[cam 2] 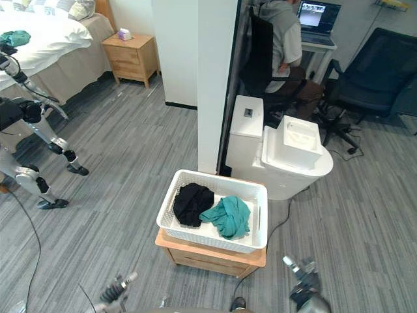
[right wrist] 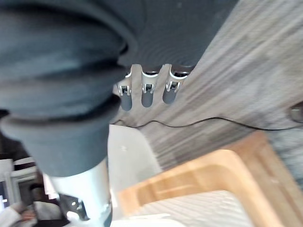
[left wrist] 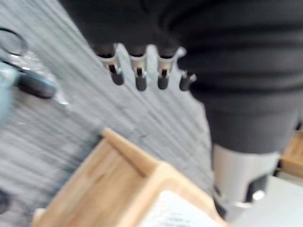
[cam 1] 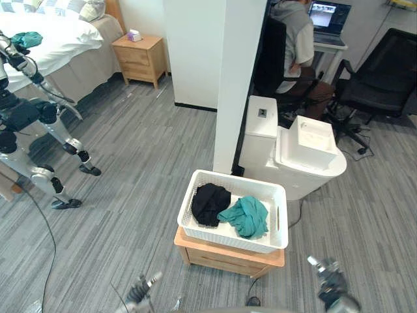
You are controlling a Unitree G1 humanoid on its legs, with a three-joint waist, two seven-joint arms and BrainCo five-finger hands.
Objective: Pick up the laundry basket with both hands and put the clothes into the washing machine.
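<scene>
Two robot hands sit low and wide of the prize. The left robot hand (cam 1: 142,289) is below the near-left corner of the white laundry basket (cam 1: 221,238), and the right robot hand (cam 1: 331,282) is below and out past its near-right corner. Both are well apart from the basket and empty, fingers (left wrist: 141,80) hanging loose and fairly straight in each wrist view, with nothing held against the thumb. The basket rests on a low wooden surface (cam 1: 225,258), with a black garment (cam 1: 210,203) heaped in its left half and a teal garment (cam 1: 246,216) touching it on the right. Beyond the basket's far-right corner stands the white toilet (cam 1: 296,156), just beside a white pillar (cam 1: 231,85). My read: this is the approach, nothing gripped yet. To do it well, bring both hands up together to the basket's short end walls at matched height. Hook under the rim or into the handle slot seen in the right wall, then close evenly so the basket lifts level and the clothes don't slide. Watch the surface's edge under the basket, because fingers coming in too low would catch the wood.
</scene>
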